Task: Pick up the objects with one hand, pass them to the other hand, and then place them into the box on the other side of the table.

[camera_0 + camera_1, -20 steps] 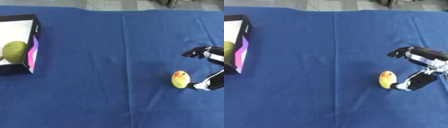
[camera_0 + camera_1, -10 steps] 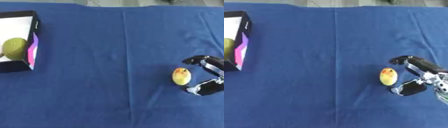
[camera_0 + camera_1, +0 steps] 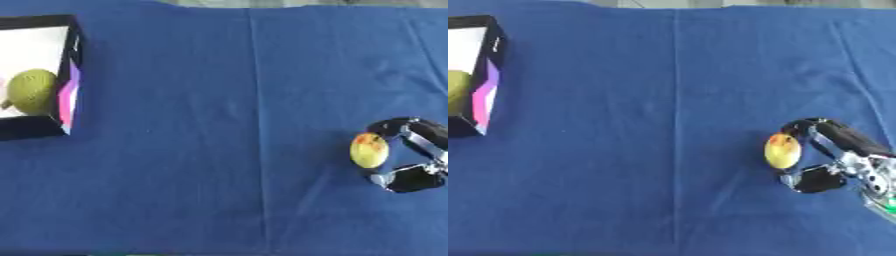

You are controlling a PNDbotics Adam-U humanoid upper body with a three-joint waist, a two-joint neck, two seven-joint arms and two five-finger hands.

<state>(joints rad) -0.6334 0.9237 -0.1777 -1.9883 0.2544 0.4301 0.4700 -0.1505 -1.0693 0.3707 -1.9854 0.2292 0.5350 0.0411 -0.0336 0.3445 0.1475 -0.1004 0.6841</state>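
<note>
A small yellow fruit with an orange-red blush (image 3: 782,150) lies on the blue cloth at the right. My right hand (image 3: 846,150) reaches in from the right edge and brackets it. The curved fingers (image 3: 820,129) arch over its far end and the thumb (image 3: 814,181) sits at its near end, close to the fruit but not closed round it. A black box with a white floor and a pink side flap (image 3: 66,75) stands at the far left and holds a green round fruit (image 3: 31,91). My left hand shows in no view.
The blue cloth (image 3: 227,150) covers the whole table, with a fold line running front to back near the middle. A wide stretch of bare cloth separates the box from the yellow fruit.
My right hand has moved down beside the yellow fruit, so its fingers and thumb now lie on either side of it. The camera has also shifted. The fruit has not been lifted.
</note>
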